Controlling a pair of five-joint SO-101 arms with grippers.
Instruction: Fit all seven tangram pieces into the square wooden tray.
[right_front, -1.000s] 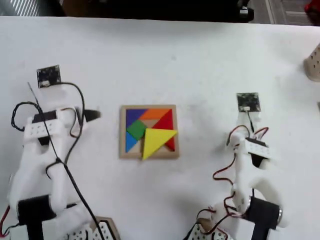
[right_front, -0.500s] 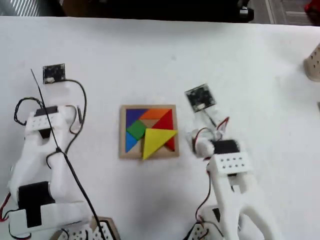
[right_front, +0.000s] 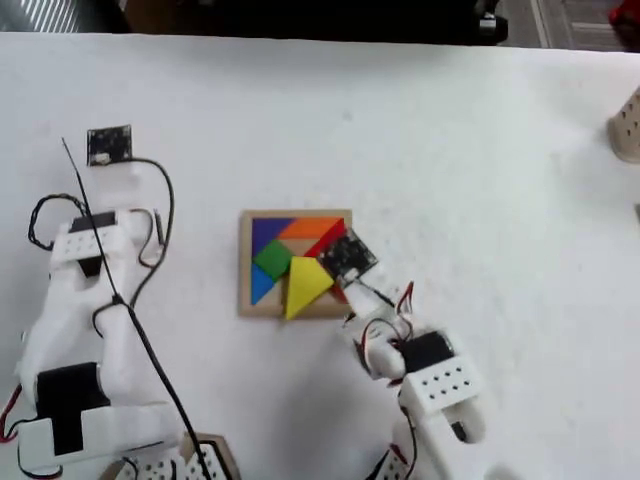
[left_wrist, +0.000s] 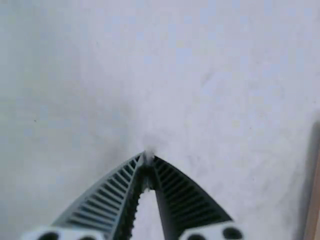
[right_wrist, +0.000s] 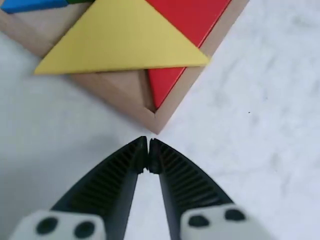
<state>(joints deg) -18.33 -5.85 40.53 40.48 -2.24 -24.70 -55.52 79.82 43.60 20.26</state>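
The square wooden tray (right_front: 243, 262) sits mid-table holding purple, orange, red (right_front: 328, 238), green (right_front: 272, 258) and blue pieces. A large yellow triangle (right_front: 303, 283) lies askew on top, its point over the front rim. In the right wrist view my right gripper (right_wrist: 148, 142) is shut and empty, its tips just off the tray's corner (right_wrist: 156, 126), near the yellow triangle (right_wrist: 122, 42) and a red piece (right_wrist: 187, 27). The right arm's camera board (right_front: 347, 256) covers the tray's right side. My left gripper (left_wrist: 146, 159) is shut over bare white table, with the left arm (right_front: 88, 250) far left of the tray.
The white table has free room at the back and right. A beige object (right_front: 627, 125) stands at the far right edge. A wooden block (right_front: 215, 455) and arm bases sit along the front edge. Black cable (right_front: 165, 200) loops beside the left arm.
The right arm has swung from the right side of the table to the tray's front right corner. The left arm shifted slightly toward the tray earlier and now holds still.
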